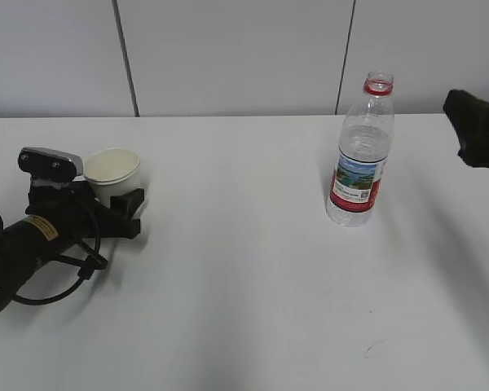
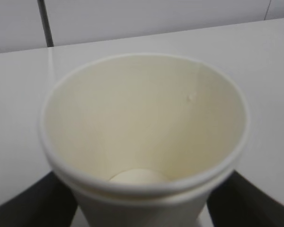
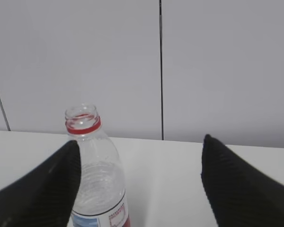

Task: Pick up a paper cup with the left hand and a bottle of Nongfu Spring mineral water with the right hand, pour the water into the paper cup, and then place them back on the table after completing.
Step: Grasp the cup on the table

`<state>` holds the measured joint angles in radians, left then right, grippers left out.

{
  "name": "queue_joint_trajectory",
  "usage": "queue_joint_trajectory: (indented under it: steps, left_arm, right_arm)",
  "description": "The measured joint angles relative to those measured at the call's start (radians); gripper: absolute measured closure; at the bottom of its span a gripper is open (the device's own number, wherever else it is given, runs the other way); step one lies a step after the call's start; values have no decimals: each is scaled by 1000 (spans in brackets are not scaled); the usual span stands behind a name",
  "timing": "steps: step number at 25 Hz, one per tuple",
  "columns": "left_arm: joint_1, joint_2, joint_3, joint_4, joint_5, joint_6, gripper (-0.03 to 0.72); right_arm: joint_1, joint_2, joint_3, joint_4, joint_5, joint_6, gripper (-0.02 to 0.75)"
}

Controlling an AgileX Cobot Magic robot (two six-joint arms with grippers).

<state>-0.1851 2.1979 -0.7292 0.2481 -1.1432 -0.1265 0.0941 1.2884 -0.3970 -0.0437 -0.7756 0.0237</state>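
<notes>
On the left of the white desk (image 1: pixel 244 269), the left hand (image 1: pixel 41 228) lies low with its jaws set around the paper cup (image 1: pixel 114 173), one black finger on either side of the cup's lower wall. In the left wrist view the cup (image 2: pixel 142 137) fills the frame, upright and open-mouthed, its cream inside dry-looking with the round bottom showing, and the dark fingers (image 2: pixel 33 203) press close at both sides just under the rim; whether the cup's base touches the desk cannot be told. The bottle of Nongfu Spring mineral water (image 1: pixel 361 151) stands upright well to the right of the cup, uncapped, with a red ring at its neck and a red and picture label around its lower half; the level of the water inside is hard to make out. The right hand (image 1: pixel 477 130) sits at the right edge of the exterior view, apart from the bottle. From the right wrist view its jaws stand wide apart, the bottle (image 3: pixel 97 175) rising beside the left finger (image 3: pixel 42 194) and not gripped.
</notes>
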Motion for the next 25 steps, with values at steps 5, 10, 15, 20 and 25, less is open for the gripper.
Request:
queue_joint_trajectory:
  steps: [5,10,15,20,25]
  left_arm:
    - [0,0,-1,1,0,-2,278]
    - [0,0,-1,1,-1,-2,282]
    - [0,0,-1,2,-1,-2,283]
    - [0,0,-1,2,-1,-2,284]
    - [0,0,-1,2,-1,-3,284]
  right_arm:
    - [0,118,0,-84,-71,15,153]
    - [0,254,0,-150,-185,31,153]
    - [0,381,-6,-175,-335,33,152]
    - [0,464,-9,-175,-353,33,152]
    - [0,468,-9,-107,-356,35,147]
